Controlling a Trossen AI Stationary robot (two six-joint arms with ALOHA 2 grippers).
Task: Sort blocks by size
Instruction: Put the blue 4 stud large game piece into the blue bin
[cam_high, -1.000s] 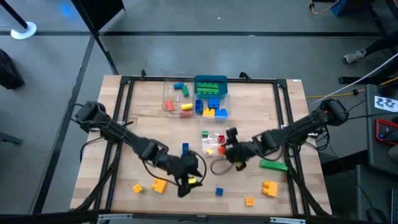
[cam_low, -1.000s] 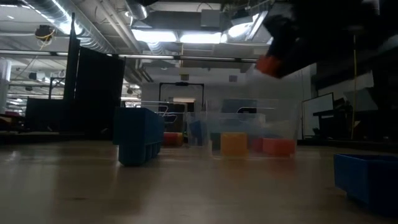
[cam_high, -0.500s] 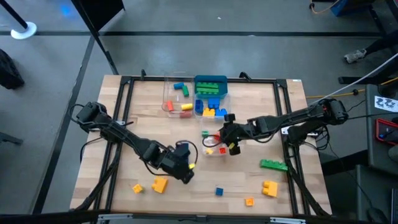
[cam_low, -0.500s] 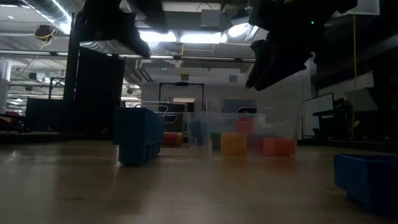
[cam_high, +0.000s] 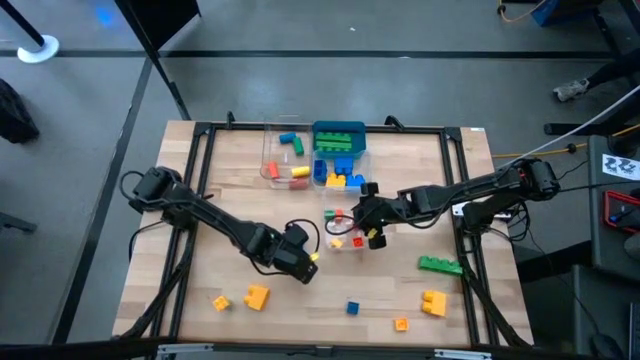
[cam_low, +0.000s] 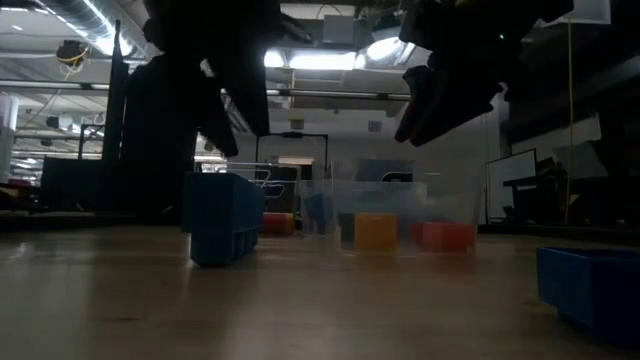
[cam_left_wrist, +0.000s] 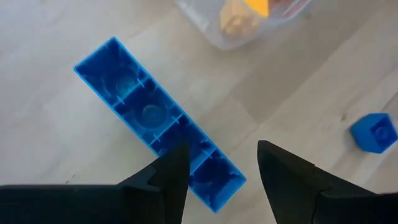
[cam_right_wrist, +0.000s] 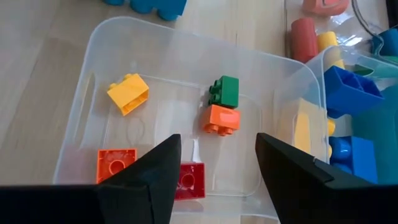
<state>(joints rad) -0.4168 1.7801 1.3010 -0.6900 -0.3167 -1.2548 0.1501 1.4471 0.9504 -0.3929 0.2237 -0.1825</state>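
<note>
A long blue block (cam_left_wrist: 155, 118) lies on the table upside down, its hollow underside showing. My left gripper (cam_left_wrist: 217, 168) hangs open above its one end, a finger on either side, well clear of it in the low view (cam_low: 232, 110). My right gripper (cam_right_wrist: 217, 149) hovers open over a clear tub (cam_right_wrist: 81, 106) in mid-table. In that tub lie yellow (cam_right_wrist: 127, 93), green (cam_right_wrist: 225, 90), orange (cam_right_wrist: 221, 118) and red (cam_right_wrist: 115, 165) small blocks. More blocks lie loose near the front edge.
Two clear tubs (cam_high: 285, 155) (cam_high: 340, 178) and a teal tray (cam_high: 340, 135) stand at the far middle, all with blocks in them. Loose on the table: a green bar (cam_high: 440, 265), yellow blocks (cam_high: 433, 303) (cam_high: 256, 297), a small blue cube (cam_high: 352, 308) and an orange one (cam_high: 401, 323).
My left gripper has gone from the front area toward the far edge, over the blue block, sinking and tipping downward. My right gripper shifted a little by the mid-table tub and stopped there; the orange-red block it carried no longer shows between its fingers.
</note>
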